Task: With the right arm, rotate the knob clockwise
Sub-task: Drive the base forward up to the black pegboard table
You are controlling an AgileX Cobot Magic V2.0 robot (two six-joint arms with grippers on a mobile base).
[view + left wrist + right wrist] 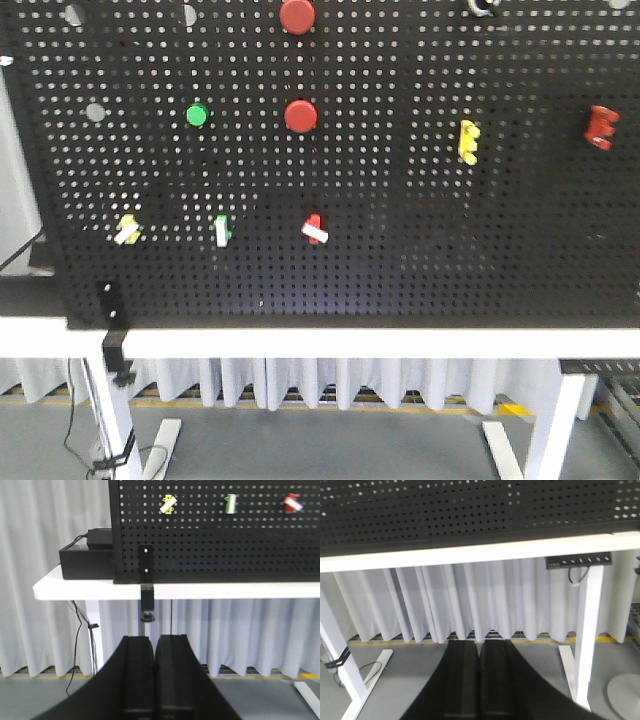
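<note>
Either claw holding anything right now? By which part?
Nothing is held. The left claw and right claw are both shut with nothing between the fingers, well back from the pegboard.

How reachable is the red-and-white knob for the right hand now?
Probably yes, after rising: the right hand sits shut below the table edge, and nothing stands before the red-and-white knob.

Before me a black pegboard (400,250) stands on the white surface (350,343). An upper red knob (298,15) sits above a lower red knob (300,116), with a green button (197,115) to its left. Lower down sit a yellow toggle (127,230), a green toggle (222,230) and a red toggle (315,229).
</note>
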